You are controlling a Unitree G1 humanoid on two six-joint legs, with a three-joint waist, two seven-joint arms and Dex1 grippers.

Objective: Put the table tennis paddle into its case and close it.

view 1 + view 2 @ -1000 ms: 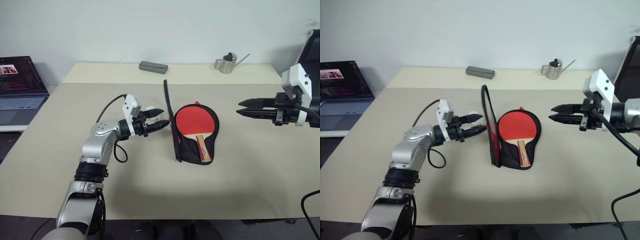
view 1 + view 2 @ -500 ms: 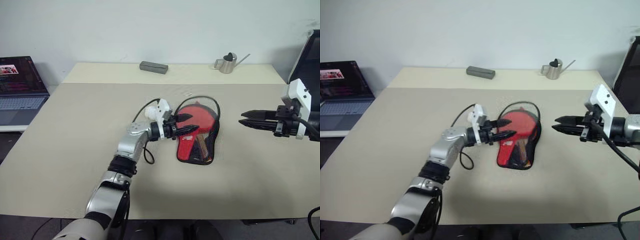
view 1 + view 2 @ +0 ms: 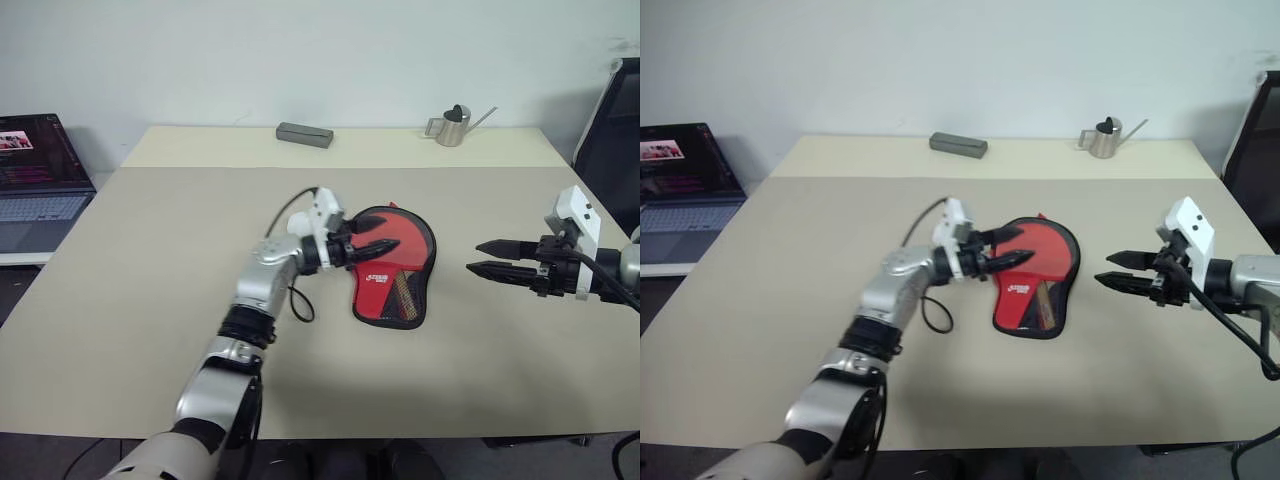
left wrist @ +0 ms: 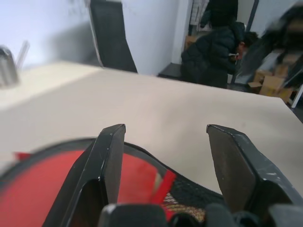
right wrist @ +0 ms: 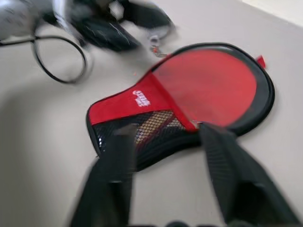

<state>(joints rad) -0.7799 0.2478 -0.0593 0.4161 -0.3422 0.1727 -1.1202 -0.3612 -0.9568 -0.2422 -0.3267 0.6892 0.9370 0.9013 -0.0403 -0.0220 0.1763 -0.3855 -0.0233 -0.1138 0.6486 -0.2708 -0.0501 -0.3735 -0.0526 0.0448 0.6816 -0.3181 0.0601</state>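
Left gripper [image 3: 384, 249] over the flap-down case, jaws apart and empty.
The paddle-shaped red-and-black soft zip case [image 3: 393, 265] lies mid-table, long axis toward the robot; the open, empty right gripper [image 3: 484, 270] waits well apart (paddle handle behind mesh).

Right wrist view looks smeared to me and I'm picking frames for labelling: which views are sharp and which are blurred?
Right wrist view: motion-blurred, right claw fingers smeared, though the case stays readable. Left wrist view: left claw fingers crisp, the case edge below and the person behind soft. Left and right eye views: sharp, evenly lit, soft shadows on the table.
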